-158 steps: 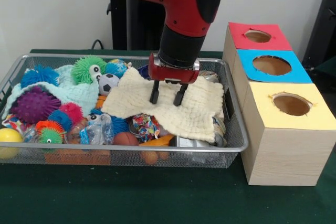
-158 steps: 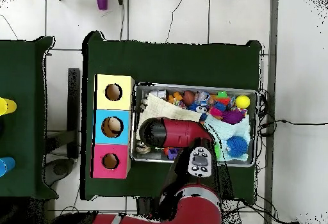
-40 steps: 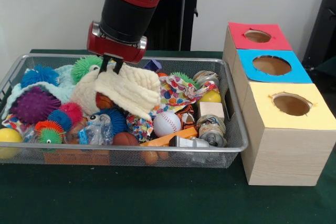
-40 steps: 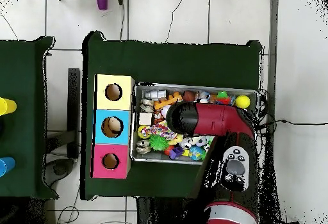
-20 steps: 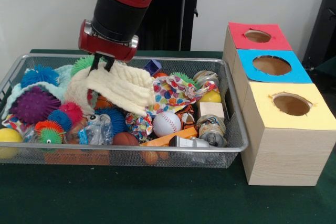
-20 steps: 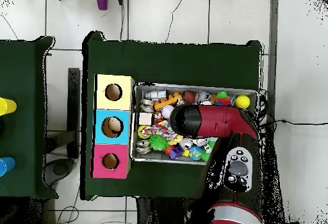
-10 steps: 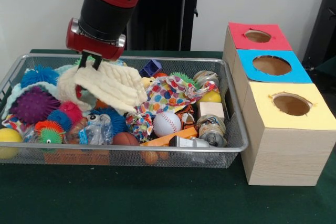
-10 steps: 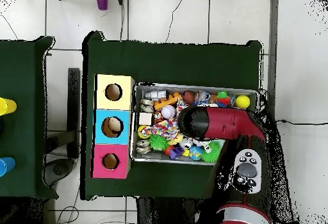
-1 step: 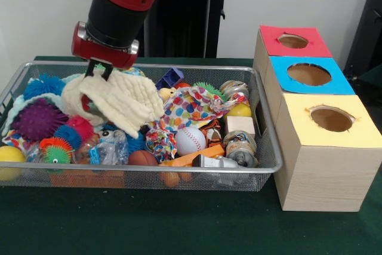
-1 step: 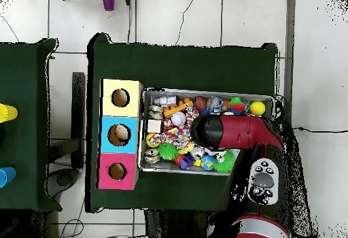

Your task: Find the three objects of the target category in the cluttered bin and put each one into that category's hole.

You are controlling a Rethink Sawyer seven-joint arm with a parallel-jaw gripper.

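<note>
A cream cloth point(image 9: 118, 101) is pinched between the closed jaws of the gripper point(image 9: 98, 71) and is held draped above the toys at about nine o'clock in the wire bin point(image 9: 262, 147). A baseball point(image 9: 190, 141) is seen near the bin's middle, at four o'clock of the cloth. The three-holed box point(image 9: 316, 141) is set at the bin's three o'clock side.

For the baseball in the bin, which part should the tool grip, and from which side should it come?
Come from straight above and close on the two sides of the baseball. Its round top lies bare, while the rope toy and other clutter crowd its flanks, so it may need nudging.
</note>
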